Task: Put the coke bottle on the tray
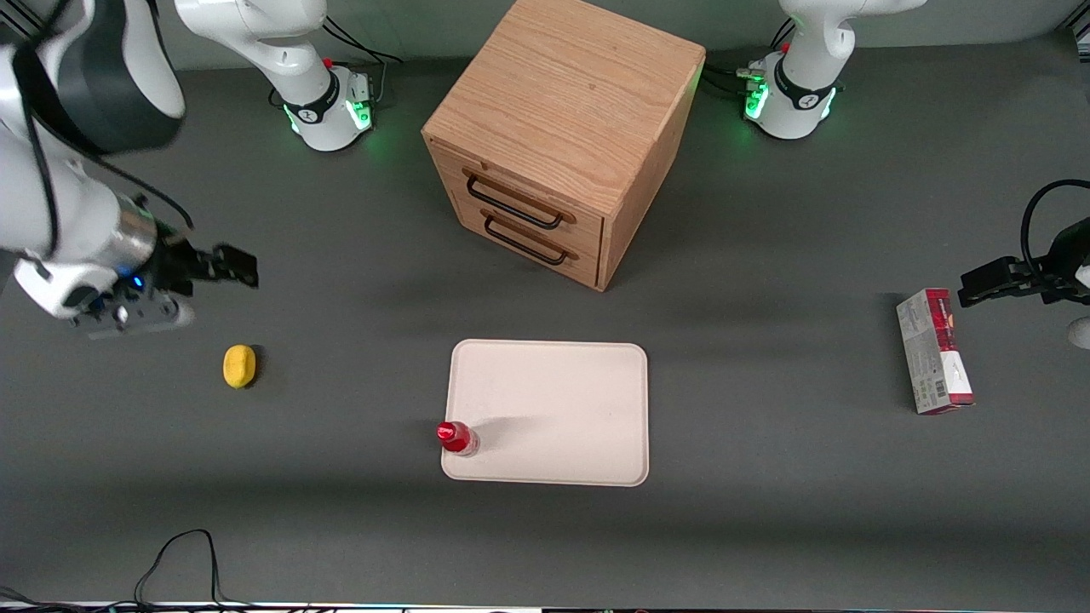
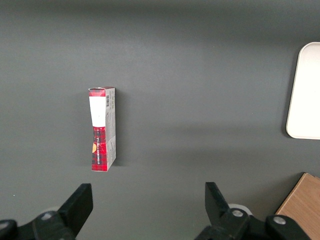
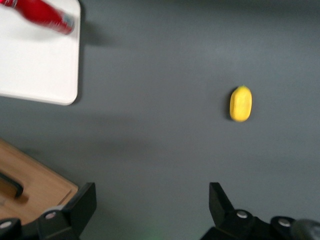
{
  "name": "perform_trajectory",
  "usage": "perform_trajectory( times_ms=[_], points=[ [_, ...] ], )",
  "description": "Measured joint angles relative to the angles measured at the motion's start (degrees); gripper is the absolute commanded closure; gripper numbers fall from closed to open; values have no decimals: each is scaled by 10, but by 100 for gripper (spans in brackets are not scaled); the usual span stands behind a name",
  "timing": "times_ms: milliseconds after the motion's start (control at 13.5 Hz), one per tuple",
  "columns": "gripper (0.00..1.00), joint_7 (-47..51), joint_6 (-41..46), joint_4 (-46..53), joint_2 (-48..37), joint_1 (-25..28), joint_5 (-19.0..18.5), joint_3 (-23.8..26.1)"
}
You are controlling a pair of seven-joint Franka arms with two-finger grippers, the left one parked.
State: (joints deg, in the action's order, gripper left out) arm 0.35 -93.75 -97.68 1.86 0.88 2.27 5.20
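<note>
The small red coke bottle (image 1: 456, 437) stands upright on the cream-white tray (image 1: 562, 400), in the tray's corner nearest the front camera and toward the working arm's end. It also shows in the right wrist view (image 3: 42, 13) on the tray's corner (image 3: 45, 70). My right gripper (image 1: 234, 264) is open and empty, raised over bare table well away from the tray, toward the working arm's end. In the right wrist view the gripper (image 3: 152, 205) has nothing between its wide-spread fingers.
A yellow lemon-like object (image 1: 239, 366) lies on the table near my gripper, nearer the front camera. A wooden drawer cabinet (image 1: 562, 136) stands farther from the camera than the tray. A red-and-grey carton (image 1: 934, 351) lies toward the parked arm's end.
</note>
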Motion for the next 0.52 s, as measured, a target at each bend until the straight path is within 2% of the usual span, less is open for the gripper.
perform_trajectory(
  times_ms=[148,296,519],
  points=[
    [0,-39,3,-44,-57,0,18,-33],
    [0,-49,4,-65,-78,6,20,-43],
    [0,-50,4,-75,-74,99,20,-118]
  ],
)
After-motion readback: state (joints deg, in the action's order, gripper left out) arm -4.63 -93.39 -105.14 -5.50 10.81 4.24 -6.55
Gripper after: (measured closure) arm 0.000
